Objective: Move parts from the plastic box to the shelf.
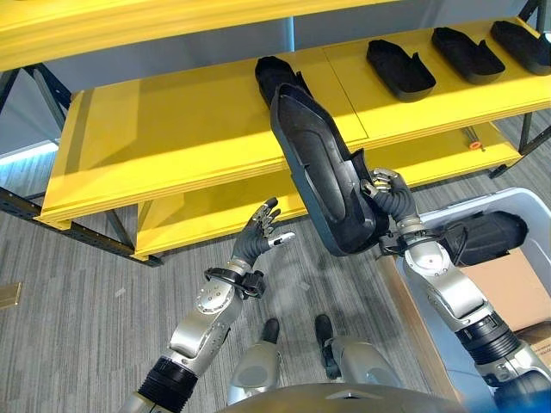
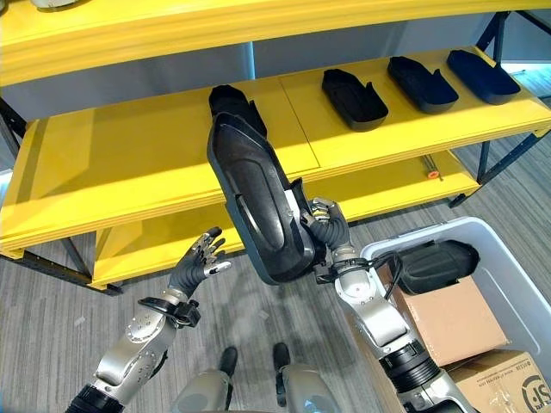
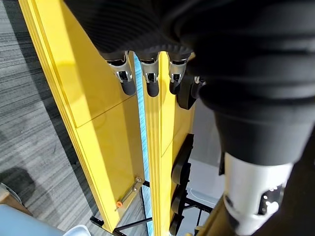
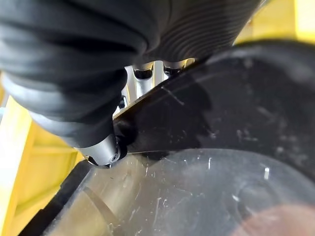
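Yellow shelf boards stand behind, with black parts already along 1 o'clock. Right hand has its fingers curled on the edge of a long black part, raised between plastic box and shelf. Left hand is spread, empty. Next, I judge, it must lay the part flat on bare shelf.
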Robot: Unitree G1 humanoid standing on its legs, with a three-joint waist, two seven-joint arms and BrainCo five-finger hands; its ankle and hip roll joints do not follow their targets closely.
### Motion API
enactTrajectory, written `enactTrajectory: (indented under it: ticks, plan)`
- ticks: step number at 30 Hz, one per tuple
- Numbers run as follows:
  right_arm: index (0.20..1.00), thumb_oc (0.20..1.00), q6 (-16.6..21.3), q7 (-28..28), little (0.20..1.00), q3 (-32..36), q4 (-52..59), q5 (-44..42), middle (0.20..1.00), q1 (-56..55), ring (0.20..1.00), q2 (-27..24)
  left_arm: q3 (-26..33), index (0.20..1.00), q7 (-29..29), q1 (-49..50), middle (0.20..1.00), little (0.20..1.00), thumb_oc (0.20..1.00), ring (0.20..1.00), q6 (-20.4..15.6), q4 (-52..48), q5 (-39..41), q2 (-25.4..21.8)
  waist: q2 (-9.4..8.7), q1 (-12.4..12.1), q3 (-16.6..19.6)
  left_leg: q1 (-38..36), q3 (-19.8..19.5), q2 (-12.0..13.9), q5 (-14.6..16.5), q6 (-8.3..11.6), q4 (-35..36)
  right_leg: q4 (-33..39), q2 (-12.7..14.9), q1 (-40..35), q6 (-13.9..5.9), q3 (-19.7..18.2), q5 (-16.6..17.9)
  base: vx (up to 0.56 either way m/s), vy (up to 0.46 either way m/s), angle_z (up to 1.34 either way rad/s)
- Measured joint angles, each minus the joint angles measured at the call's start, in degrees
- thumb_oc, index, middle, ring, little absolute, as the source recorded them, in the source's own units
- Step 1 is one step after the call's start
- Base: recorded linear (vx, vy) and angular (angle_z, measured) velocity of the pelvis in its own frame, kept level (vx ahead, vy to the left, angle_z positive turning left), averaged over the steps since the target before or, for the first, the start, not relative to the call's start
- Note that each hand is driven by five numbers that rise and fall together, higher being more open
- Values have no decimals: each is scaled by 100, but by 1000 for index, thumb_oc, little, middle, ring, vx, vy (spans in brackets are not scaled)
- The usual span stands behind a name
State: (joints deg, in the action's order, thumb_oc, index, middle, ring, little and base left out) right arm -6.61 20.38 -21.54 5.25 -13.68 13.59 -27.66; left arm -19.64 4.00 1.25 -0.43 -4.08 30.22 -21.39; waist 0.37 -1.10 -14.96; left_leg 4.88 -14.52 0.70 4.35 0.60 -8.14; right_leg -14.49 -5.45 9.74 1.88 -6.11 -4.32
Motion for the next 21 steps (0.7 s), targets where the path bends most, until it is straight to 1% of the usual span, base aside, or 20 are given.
enactTrajectory:
  ticks: [3, 4, 5, 6, 7, 8, 9, 10, 11, 12, 13, 14, 15, 16, 17, 18, 19, 20, 21]
  plan:
    - [200, 200, 14, 7, 200, -19, 0, 172, 200, -2, 200, -1, 14, 1000, -65, -17, 1000, 1000, 1000, 1000, 20, 0, -2, -48, 50, 16, -28, 31, 28, -45, -43, 58, -2, -64, 81, -10, 0, 70, -40, -72, -27, 17]
    - [200, 200, 25, 57, 200, 9, 36, 198, 200, -62, 200, -21, -5, 1000, -193, -108, 1000, 1000, 1000, 1000, 38, 54, -3, -17, 123, 56, -59, 109, 123, -96, -353, 242, 73, -55, 195, -58, 1, 255, -9, -100, 50, 117]
    - [200, 200, 53, 193, 200, 165, 138, 266, 200, -283, 200, -110, -76, 1000, -360, -404, 1000, 1000, 1000, 1000, 136, 186, -6, 116, 198, 317, -59, 215, 428, -270, -901, 371, 361, -5, 438, -94, 19, 494, -37, -45, 118, 204]
    - [200, 200, 50, 270, 200, 232, 186, 267, 200, -343, 200, -302, -125, 1000, -434, -562, 1000, 1000, 1000, 1000, 141, 197, -7, 217, 362, 523, -86, 231, 1149, -222, -957, 471, 740, 91, 653, -152, 33, 912, -38, -11, 145, 223]
    - [200, 200, 35, 249, 200, 299, 145, 270, 200, -259, 200, -415, -101, 1000, -503, -711, 1000, 1000, 1000, 1000, 129, 45, -2, 210, 466, 495, -126, 242, 1611, -89, -775, 37, 693, 97, 675, -95, 120, 985, -133, 29, 220, 110]
    - [200, 200, 13, 221, 200, 297, 67, 274, 200, -90, 200, -310, -55, 1000, -502, -696, 1000, 1000, 1000, 1000, 103, -21, -2, 82, 394, 275, -183, 399, 1708, -16, -596, -86, 261, -16, 717, -31, 178, 849, -172, 77, 271, 9]
    - [200, 200, 12, 194, 200, 294, 40, 282, 200, 17, 200, -205, -76, 1000, -504, -695, 1000, 1000, 1000, 1000, 134, -1, -4, -66, 294, 218, -244, 463, 1670, 80, -440, -88, -171, -110, 784, -49, 122, 755, -252, 122, 310, -31]
    - [200, 200, -3, 100, 200, 294, 32, 258, 200, 71, 200, -202, -92, 1000, -484, -702, 1000, 1000, 1000, 1000, 140, 59, 0, -100, 225, 224, -280, 487, 1459, 201, -310, 35, -431, -136, 853, -82, 53, 690, -298, 114, 280, -13]
    - [200, 200, -30, 2, 200, 296, -4, 221, 200, 184, 200, -213, -100, 1000, -480, -707, 1000, 1000, 1000, 1000, 140, 98, 3, -118, 164, 266, -317, 454, 1249, 381, -253, 76, -522, -187, 923, -104, -4, 654, -333, 181, 459, -11]
    - [200, 200, -84, -27, 200, 336, -14, 87, 200, 391, 200, -241, -125, 1000, -480, -706, 1000, 1000, 1000, 1000, 136, 142, 7, -145, 91, 439, -360, 275, 1202, 840, -254, 94, -207, -407, 1076, -104, -114, 532, -453, 206, 537, -9]
    - [200, 200, -94, -48, 200, 372, -22, 77, 200, 411, 200, -250, -144, 1000, -486, -741, 1000, 1000, 1000, 1000, 126, 187, 13, -143, 88, 477, -362, 274, 1193, 906, -247, 129, -199, -435, 1101, -113, -159, 546, -480, 205, 533, -5]
    - [200, 200, -198, -85, 200, 518, -44, 6, 200, 471, 200, -280, -222, 1000, -485, -924, 1000, 1000, 1000, 1000, 129, 442, 34, -145, 43, 545, -391, 294, 1228, 1192, -259, 190, -201, -643, 1242, -127, -294, 516, -619, 136, 372, -2]
    - [200, 200, -261, -108, 200, 612, -49, -80, 200, 493, 200, -304, -243, 1000, -477, -983, 1000, 1000, 1000, 1000, 130, 550, 55, -137, 42, 574, -391, 304, 1256, 1323, -290, 251, -163, -755, 1340, -138, -408, 508, -688, 134, 345, 1]
    - [200, 200, -305, -119, 200, 621, -36, -96, 200, 513, 200, -425, -242, 1000, -470, -949, 1000, 1000, 1000, 1000, 125, 547, 64, -120, 111, 682, -368, 275, 1266, 1390, -347, 143, 21, -931, 1460, -138, -639, 450, -820, 189, 472, -1]
    - [200, 200, -314, -130, 200, 636, -33, -132, 200, 517, 200, -579, -243, 1000, -472, -926, 1000, 1000, 1000, 1000, 122, 547, 65, -24, 310, 721, -339, 231, 1263, 1418, -472, 80, 123, -1052, 1506, -141, -839, 438, -905, 212, 505, -10]
    - [200, 200, -392, -114, 200, 673, -68, -143, 200, 506, 200, -499, -217, 1000, -452, -926, 1000, 1000, 1000, 1000, 106, 580, 74, -50, 153, 683, -385, 208, 1406, 1140, -539, 662, -66, -1085, 1773, -173, -967, 263, -950, 252, 603, -10]
    - [200, 200, -483, -152, 200, 636, -65, -194, 200, 498, 200, -435, -227, 1000, -406, -924, 1000, 1000, 1000, 1000, 108, 644, 77, -61, 70, 701, -361, 224, 1470, 809, -442, 568, -194, -833, 2076, -310, -933, 196, -803, 293, 597, 3]
    - [200, 200, -549, -235, 200, 611, -67, -287, 200, 440, 200, -360, -218, 1000, -389, -941, 1000, 1000, 1000, 1000, 91, 639, 70, -69, 93, 669, -364, 219, 1576, 486, -271, 391, -377, -625, 2394, -477, -947, 161, -260, 279, 525, 26]
    - [200, 200, -589, -235, 200, 608, -61, -310, 200, 313, 200, -258, -221, 1000, -357, -908, 1000, 1000, 1000, 1000, 73, 604, 71, -121, 124, 670, -345, 151, 1554, 401, -194, 324, -401, -639, 2459, -557, -882, 179, 2, 245, 378, 21]
